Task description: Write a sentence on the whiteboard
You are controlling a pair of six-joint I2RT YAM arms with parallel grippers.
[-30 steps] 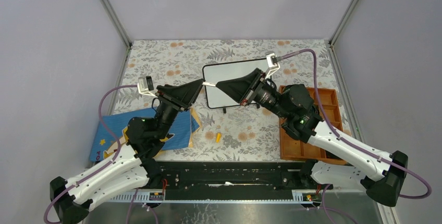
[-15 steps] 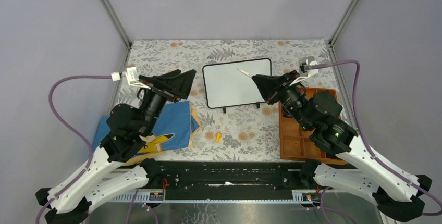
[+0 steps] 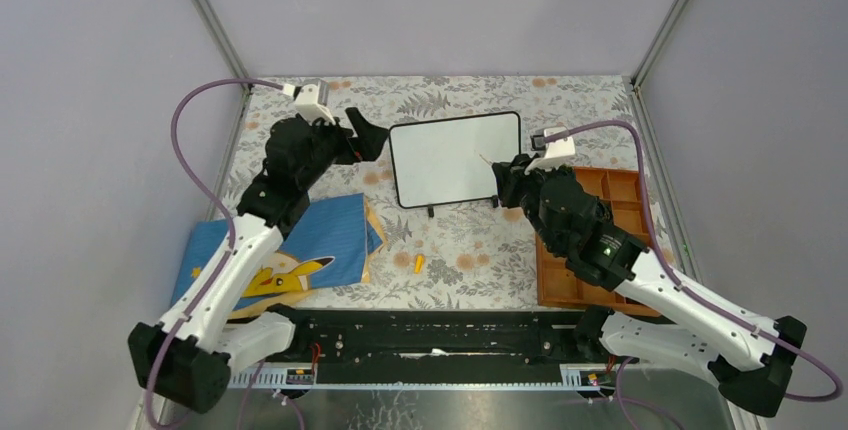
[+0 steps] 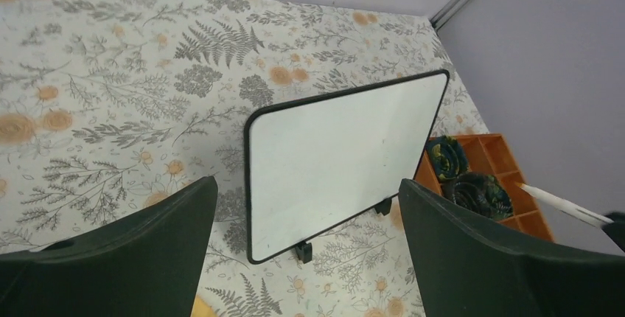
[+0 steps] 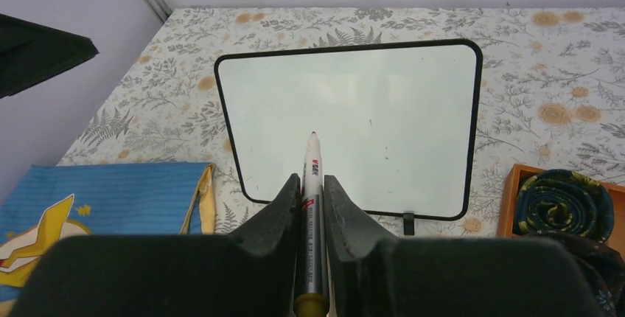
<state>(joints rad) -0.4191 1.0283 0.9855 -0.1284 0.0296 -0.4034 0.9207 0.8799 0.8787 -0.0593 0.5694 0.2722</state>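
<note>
- Left gripper (image 3: 367, 135) hangs just left of the whiteboard (image 3: 455, 158), arm extended forward, jaws spread wide
- Right gripper (image 5: 312, 182) clamps a marker (image 5: 313, 156), its tip pointing at the board

bright, soft, even light fills every view, leaving only faint shadow on the tabletop (image 3: 470, 235) just under the whiteboard (image 3: 455, 158), whose face carries a pale greenish sheen in the wrist views, its frame in sharp focus.

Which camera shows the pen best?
Right wrist view: the pen sits in the middle, pinched by the right gripper, tip toward the whiteboard. Left wrist view catches only a white sliver at its edge; the top view barely shows it.
</note>
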